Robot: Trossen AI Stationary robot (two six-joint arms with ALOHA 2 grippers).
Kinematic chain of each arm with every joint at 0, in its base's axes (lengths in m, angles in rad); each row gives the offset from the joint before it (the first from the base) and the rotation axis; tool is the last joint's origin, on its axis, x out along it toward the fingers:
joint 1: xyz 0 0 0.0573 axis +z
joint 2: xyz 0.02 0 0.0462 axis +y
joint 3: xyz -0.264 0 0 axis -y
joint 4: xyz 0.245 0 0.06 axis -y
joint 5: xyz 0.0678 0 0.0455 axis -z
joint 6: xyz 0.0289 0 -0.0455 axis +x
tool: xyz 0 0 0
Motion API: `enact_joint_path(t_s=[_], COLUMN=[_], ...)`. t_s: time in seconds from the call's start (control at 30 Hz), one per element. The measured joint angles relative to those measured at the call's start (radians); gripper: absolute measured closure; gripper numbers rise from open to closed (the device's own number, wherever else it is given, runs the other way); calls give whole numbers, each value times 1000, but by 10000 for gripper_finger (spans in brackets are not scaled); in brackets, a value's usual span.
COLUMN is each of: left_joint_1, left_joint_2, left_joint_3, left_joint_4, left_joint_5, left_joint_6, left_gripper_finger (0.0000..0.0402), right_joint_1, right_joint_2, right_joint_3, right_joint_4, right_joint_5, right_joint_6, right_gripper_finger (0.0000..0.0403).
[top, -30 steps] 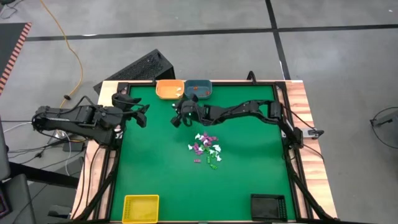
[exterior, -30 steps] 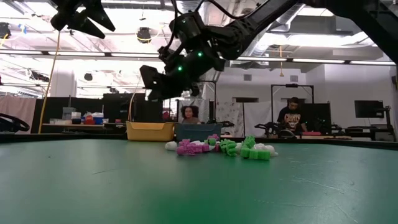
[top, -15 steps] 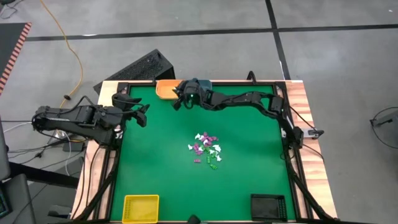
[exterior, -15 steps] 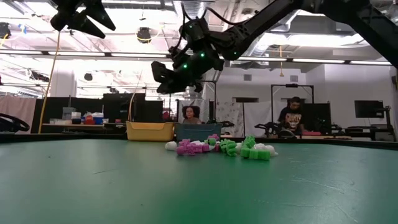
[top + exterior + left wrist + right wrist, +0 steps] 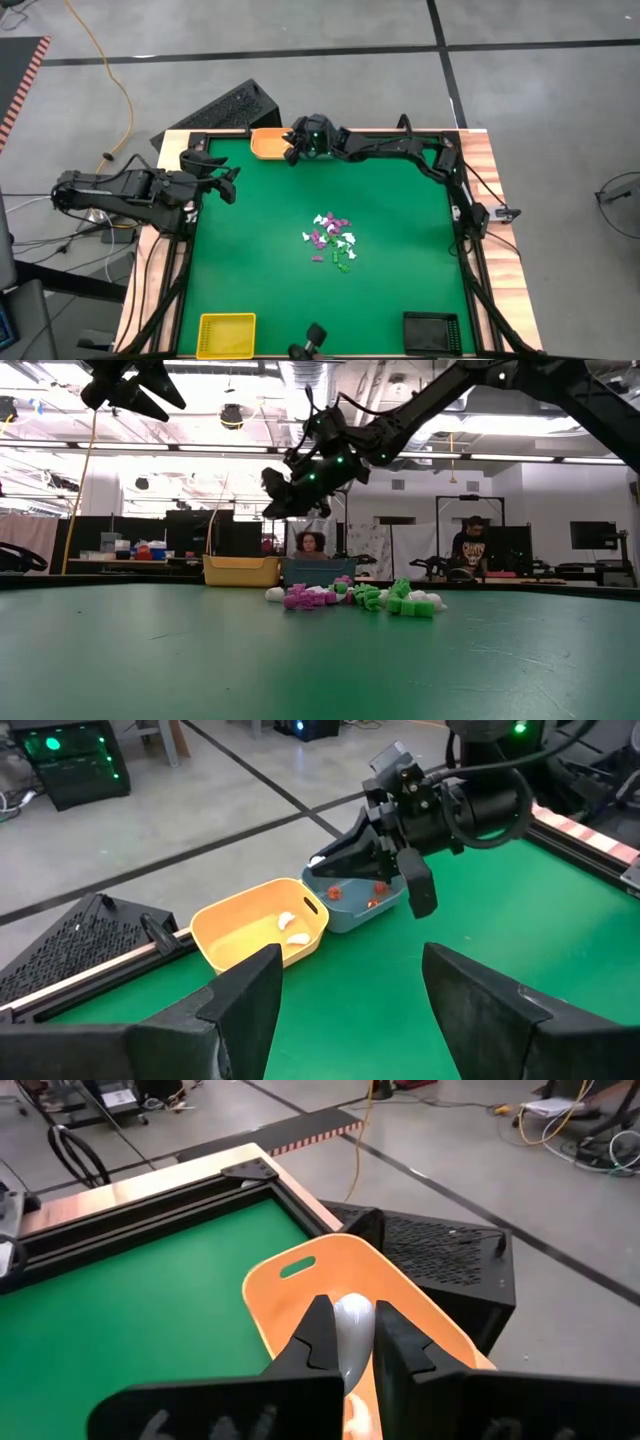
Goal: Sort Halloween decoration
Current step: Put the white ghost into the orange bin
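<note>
The right claw (image 5: 345,1342) hung over the orange tray (image 5: 425,1315) at the far edge of the green tabletop (image 5: 390,290), its fingers pinched onto a small white trinket (image 5: 352,1320). Two more white pieces (image 5: 292,927) lay in that tray below it, and red ones (image 5: 354,897) in the blue tray (image 5: 352,912) just beside. The pile of white, purple and green trinkets (image 5: 332,240) sat well to the near side of the claw at mid-tabletop. The left claw (image 5: 229,184) waited spread wide and empty at the left side
</note>
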Motion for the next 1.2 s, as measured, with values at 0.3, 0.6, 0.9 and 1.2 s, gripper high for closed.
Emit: enact_joint_path(t_s=[0.3,0.6,0.9,1.2], left_joint_1=[0,0,0,0], left_joint_2=[0,0,0,0], left_joint_3=[0,0,0,0], left_joint_4=[-1,-2,-3,-4], left_joint_5=[-17,-27,-43,-44], left_joint_6=[-10,-19,-20,-20], left_gripper_finger=[170,170,170,170], right_joint_1=[-34,-47,-46,-52], right_joint_2=[0,127,263,264], right_joint_3=[14,249,465,476], right_joint_4=[-30,-211,-368,-447], right_joint_5=[-62,-99,-142,-119], right_joint_6=[-3,-62,-44,-16], right_gripper_finger=[375,375,375,375])
